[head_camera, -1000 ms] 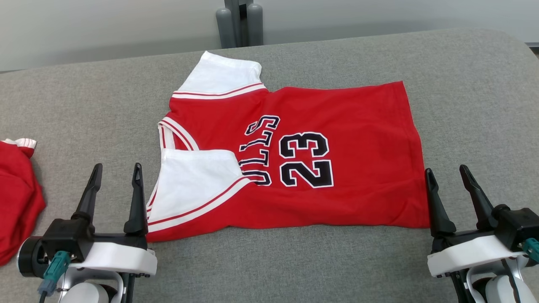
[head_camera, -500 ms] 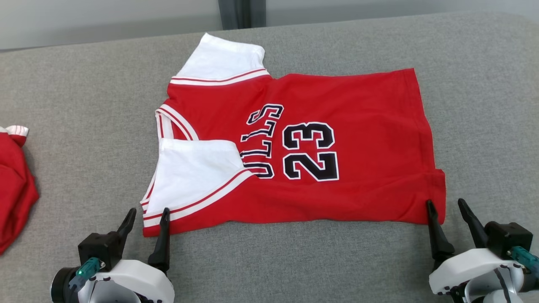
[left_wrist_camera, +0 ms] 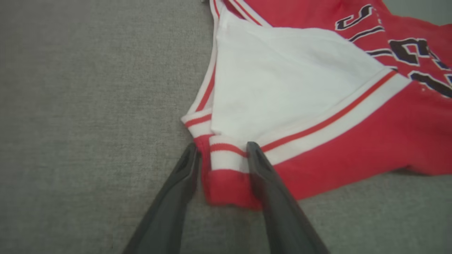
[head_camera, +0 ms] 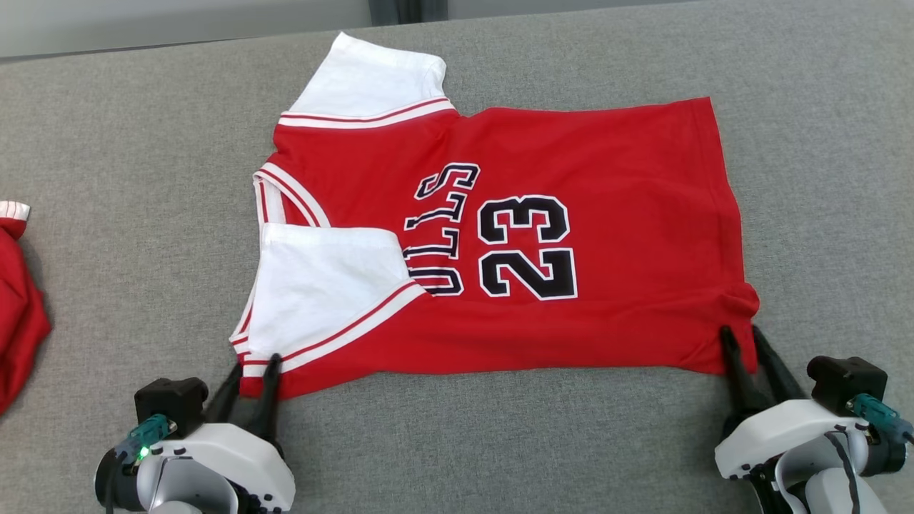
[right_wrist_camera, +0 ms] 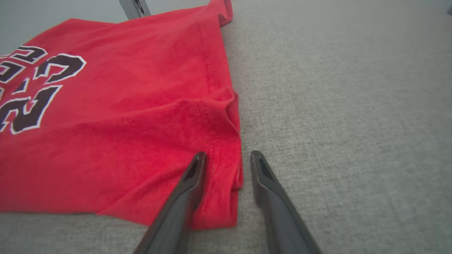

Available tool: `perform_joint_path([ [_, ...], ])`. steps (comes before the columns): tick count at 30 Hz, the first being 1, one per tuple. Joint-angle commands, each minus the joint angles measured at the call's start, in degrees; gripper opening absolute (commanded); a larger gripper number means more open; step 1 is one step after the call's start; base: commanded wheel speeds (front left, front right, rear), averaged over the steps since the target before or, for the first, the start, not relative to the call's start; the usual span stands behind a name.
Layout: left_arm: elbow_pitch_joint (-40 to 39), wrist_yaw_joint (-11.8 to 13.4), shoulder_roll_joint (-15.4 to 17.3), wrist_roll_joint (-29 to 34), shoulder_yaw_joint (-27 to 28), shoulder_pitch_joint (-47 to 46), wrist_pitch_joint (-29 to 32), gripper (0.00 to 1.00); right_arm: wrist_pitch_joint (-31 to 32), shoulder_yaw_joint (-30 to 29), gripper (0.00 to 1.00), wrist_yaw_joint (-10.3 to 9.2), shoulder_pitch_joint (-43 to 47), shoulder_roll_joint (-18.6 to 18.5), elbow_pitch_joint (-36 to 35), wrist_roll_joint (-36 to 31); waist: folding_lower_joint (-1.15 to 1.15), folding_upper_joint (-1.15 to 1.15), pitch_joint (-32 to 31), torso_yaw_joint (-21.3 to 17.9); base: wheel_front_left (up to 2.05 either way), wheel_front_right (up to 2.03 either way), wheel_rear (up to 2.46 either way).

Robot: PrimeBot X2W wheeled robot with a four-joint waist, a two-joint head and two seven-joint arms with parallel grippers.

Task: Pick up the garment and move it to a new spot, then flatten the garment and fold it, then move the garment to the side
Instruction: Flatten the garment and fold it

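On the desk (head_camera: 143, 178): garment (head_camera: 607, 214) lies flat, centred, near sleeve folded inward.
Left hand (head_camera: 255, 364): fingers apart, straddling the near striped corner.
Right hand (head_camera: 741, 331): fingers apart, straddling the near hem corner; probably not yet pinching.
Handling: light, limp, crease-prone cloth; grip both corners at the doubled hems.

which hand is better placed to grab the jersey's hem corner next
Right: the right hand straddles the near hem corner of the jersey; the left hand sits at the sleeve end.
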Motion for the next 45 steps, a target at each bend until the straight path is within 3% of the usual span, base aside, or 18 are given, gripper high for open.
perform_joint_path([
  [1, 1.09, -0.21, -0.24, -0.71, -0.53, 0.58, 1.12, 0.0, 0.79, -0.03, 0.0, -0.01, 0.19, 0.16, 1.3, 0.63, 0.0, 0.0, -0.01, 0.09, 0.0, 0.0, 0.0],
  [7, -2.03, -0.02, 0.96, -0.51, 0.57, 1.3, -0.52, 0.0, 1.94, -0.31, 0.0, -0.03, 1.82, -0.08, -0.19, 2.08, 0.0, 0.0, -1.14, 0.99, 0.0, 0.0, 0.0],
  [14, -9.8, 1.83, 2.28, -1.03, 0.98, 6.35, 0.58, 0.0, 7.6, -1.11, 0.0, -0.02, 8.44, -2.28, -8.5, 4.11, 0.0, 0.0, -2.57, 2.87, 0.0, 0.0, 0.0],
  [21, -17.31, 5.24, 1.46, -2.04, -0.19, 12.75, 3.44, 0.0, 15.43, -4.96, 0.0, -0.02, 16.68, -3.6, -17.97, 4.14, 0.0, 0.0, -3.56, 5.17, 0.0, 0.0, 0.0],
  [26, -18.09, 5.78, 0.28, -2.62, -2.07, 14.66, 5.09, 0.0, 17.67, -7.12, 0.0, -0.01, 19.15, -2.75, -21.18, 4.28, 0.0, 0.0, -3.79, 6.07, 0.0, 0.0, 0.0],
  [27, -17.59, 5.49, -0.22, -2.88, -2.48, 14.3, 5.33, 0.0, 17.35, -7.47, 0.18, -0.01, 19.16, -2.51, -21.39, 4.34, 0.0, 0.0, -3.8, 6.17, 0.0, 0.0, 0.0],
  [28, -17.1, 5.28, -0.5, -3.01, -2.78, 13.89, 5.24, 0.44, 17.15, -7.56, 0.87, -0.01, 18.99, -2.25, -21.52, 4.72, 0.0, 0.0, -3.86, 6.18, 0.0, 0.0, 0.0],
  [29, -16.63, 5.23, -0.45, -2.68, -2.72, 13.25, 4.88, 1.0, 17.01, -7.73, 1.0, -0.01, 18.89, -2.01, -21.65, 4.67, 0.0, 0.0, -3.91, 6.12, 0.0, 0.0, 0.0],
  [39, -16.89, 5.83, 1.75, 0.98, 3.06, 6.06, -4.4, 1.0, 6.4, -11.14, 1.0, 0.01, 14.46, -0.18, -28.61, 5.05, 0.0, 0.0, -3.53, 2.64, 0.0, 0.0, 0.0],
  [45, -19.77, 7.03, 3.73, 3.92, 5.12, 1.76, -6.33, 1.0, 1.61, -7.44, 1.0, 0.02, 11.42, 0.1, -32.68, 2.15, 0.0, 0.0, -3.73, 0.83, 0.0, 0.0, 0.0],
])
